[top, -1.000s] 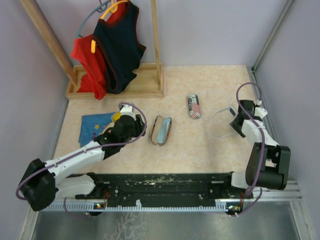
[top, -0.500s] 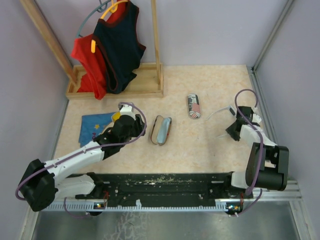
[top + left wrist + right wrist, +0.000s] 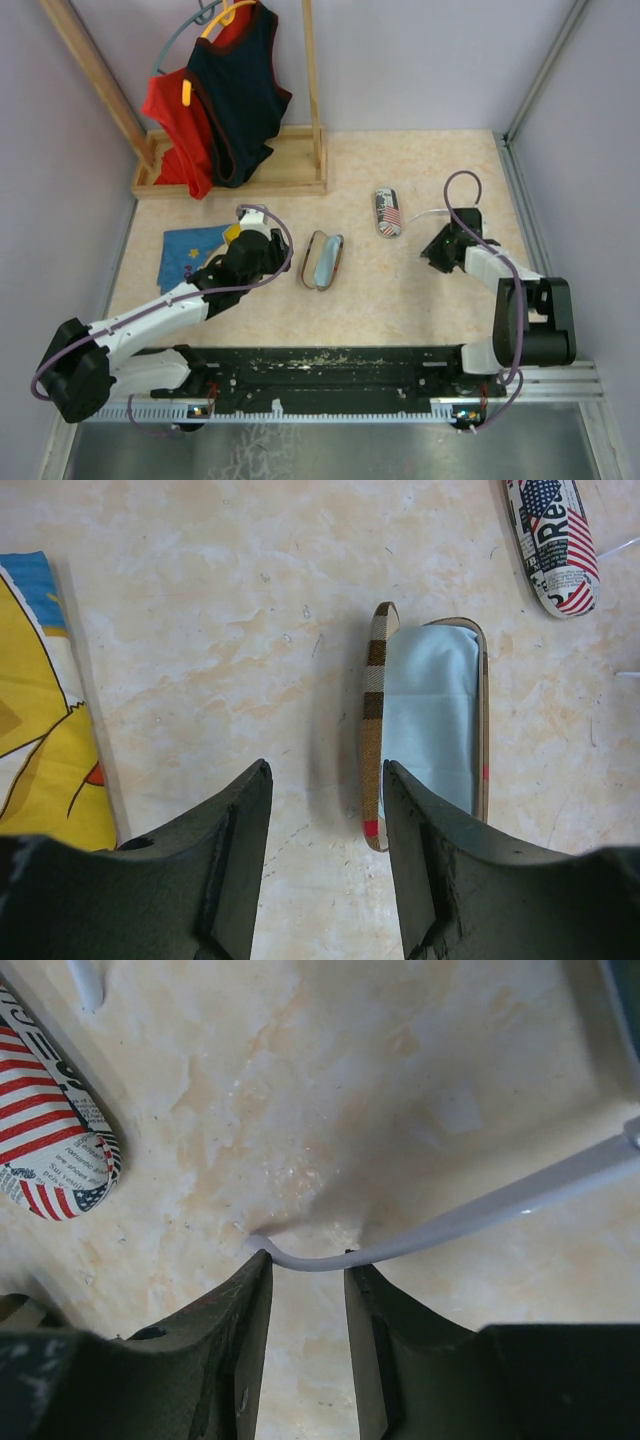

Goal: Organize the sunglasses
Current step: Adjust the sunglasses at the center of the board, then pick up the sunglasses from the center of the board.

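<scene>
Curving just beyond the closing, narrowly parted right tool [image 3: 305, 1280], the thin arm of the white-grey sunglasses [image 3: 480, 1212] lay on the marbled desk [image 3: 400, 1080]; the left tool [image 3: 325, 775] gaped near an oblong plaid case [image 3: 372, 730].

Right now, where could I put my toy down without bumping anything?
Bare table lies between the plaid case and the right tool, and more behind the flag case toward the far wall. The left is crowded: the cloth, left tool and plaid case sit close together.
</scene>
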`<state>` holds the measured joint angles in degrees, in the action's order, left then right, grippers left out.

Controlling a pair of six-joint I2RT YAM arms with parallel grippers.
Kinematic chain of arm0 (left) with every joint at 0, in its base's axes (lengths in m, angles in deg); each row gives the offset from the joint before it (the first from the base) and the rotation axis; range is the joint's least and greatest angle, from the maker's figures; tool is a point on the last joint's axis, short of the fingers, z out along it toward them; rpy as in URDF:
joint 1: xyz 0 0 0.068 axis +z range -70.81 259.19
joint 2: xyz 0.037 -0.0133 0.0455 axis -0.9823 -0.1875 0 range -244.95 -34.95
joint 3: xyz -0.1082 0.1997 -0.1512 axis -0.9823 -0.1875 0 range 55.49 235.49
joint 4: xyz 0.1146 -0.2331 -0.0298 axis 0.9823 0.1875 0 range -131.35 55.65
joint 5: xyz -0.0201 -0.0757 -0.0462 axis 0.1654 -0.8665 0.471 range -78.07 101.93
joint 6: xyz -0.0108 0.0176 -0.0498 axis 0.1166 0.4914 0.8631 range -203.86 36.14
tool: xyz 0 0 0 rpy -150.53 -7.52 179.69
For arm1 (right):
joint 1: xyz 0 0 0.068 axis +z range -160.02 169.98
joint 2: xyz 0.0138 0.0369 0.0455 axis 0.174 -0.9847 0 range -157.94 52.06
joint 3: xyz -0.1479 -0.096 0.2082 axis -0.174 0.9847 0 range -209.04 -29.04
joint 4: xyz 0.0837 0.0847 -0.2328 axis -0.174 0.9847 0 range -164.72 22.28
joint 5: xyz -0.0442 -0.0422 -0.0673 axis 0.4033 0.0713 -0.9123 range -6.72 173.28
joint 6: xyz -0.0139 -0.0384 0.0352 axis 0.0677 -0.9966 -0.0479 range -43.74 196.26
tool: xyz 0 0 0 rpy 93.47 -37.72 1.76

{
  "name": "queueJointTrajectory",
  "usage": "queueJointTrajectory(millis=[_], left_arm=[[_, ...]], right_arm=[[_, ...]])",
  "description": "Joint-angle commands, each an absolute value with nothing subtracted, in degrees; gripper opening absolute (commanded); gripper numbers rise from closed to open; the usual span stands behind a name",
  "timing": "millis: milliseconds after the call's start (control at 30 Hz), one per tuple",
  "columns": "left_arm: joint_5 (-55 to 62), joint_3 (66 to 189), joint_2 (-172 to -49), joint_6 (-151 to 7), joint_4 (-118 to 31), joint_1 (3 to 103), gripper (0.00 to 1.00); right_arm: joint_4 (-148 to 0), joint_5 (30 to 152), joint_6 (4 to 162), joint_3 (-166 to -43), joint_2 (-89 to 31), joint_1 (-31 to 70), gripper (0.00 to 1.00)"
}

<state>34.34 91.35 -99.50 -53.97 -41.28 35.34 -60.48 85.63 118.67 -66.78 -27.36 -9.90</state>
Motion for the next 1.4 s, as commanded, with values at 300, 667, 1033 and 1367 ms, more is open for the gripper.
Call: queueJointTrajectory(millis=[300,667,1033,1367], left_arm=[[35.48,90.75,-97.93,-53.93,-40.80,35.79,0.55],[31.76,91.59,-96.30,-52.86,-38.37,35.69,0.55],[28.41,91.70,-96.70,-52.25,-36.88,35.69,0.55],[29.06,92.01,-97.64,-52.55,-37.33,35.69,0.55]], right_arm=[[-58.85,90.30,110.16,-74.61,-23.68,-0.62,0.42],[-44.89,64.49,87.45,-87.41,-25.22,-5.12,0.42],[-42.14,62.90,79.19,-94.32,-38.21,-10.99,0.36],[-44.67,61.92,77.55,-97.50,-45.87,-11.87,0.33]])
